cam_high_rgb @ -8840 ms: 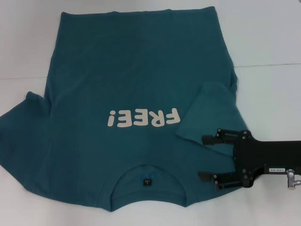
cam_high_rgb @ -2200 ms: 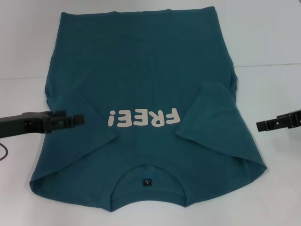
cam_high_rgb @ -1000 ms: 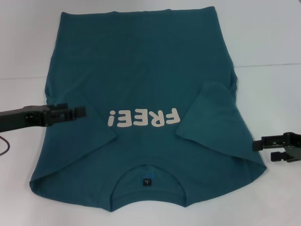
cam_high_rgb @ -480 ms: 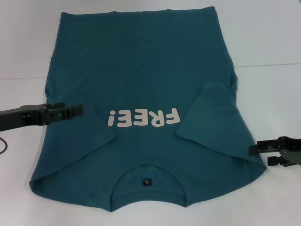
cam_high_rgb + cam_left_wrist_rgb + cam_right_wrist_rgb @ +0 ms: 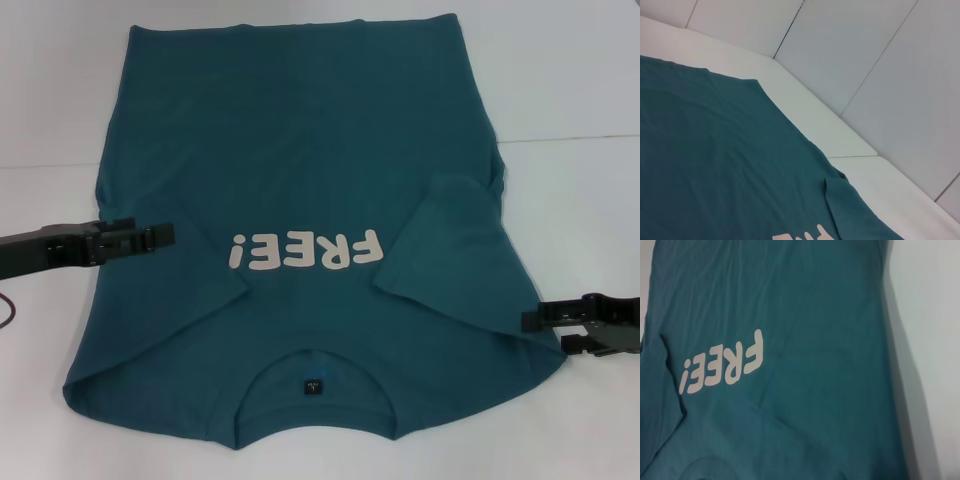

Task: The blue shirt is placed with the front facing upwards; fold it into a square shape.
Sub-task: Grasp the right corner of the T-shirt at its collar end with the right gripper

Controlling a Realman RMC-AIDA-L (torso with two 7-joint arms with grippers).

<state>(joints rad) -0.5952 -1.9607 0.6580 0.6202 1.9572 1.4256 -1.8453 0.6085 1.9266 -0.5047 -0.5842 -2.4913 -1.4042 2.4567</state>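
Observation:
The blue shirt (image 5: 300, 150) lies flat on the white table, front up, collar and dark neck label (image 5: 314, 384) towards me. Its white "FREE!" lettering (image 5: 305, 250) reads upside down. Both sleeves are folded inward onto the body, the right sleeve (image 5: 450, 250) and the left sleeve (image 5: 170, 290). My left gripper (image 5: 170, 236) hovers side-on over the shirt's left edge, level with the lettering. My right gripper (image 5: 546, 332) stands open at the shirt's right shoulder edge. The wrist views show the shirt (image 5: 715, 165) and its lettering (image 5: 722, 370) but no fingers.
The white table (image 5: 580, 90) has bare surface on both sides of the shirt and a seam line (image 5: 570, 140) across it. Grey wall panels (image 5: 865, 50) stand behind the far edge. A thin cable (image 5: 8, 312) shows at the left border.
The left sleeve got folded inward since the oldest frame. Over the last second my right gripper has dropped nearer and crept left to the shirt's right shoulder edge. The left gripper has moved up and sideways since the oldest frame.

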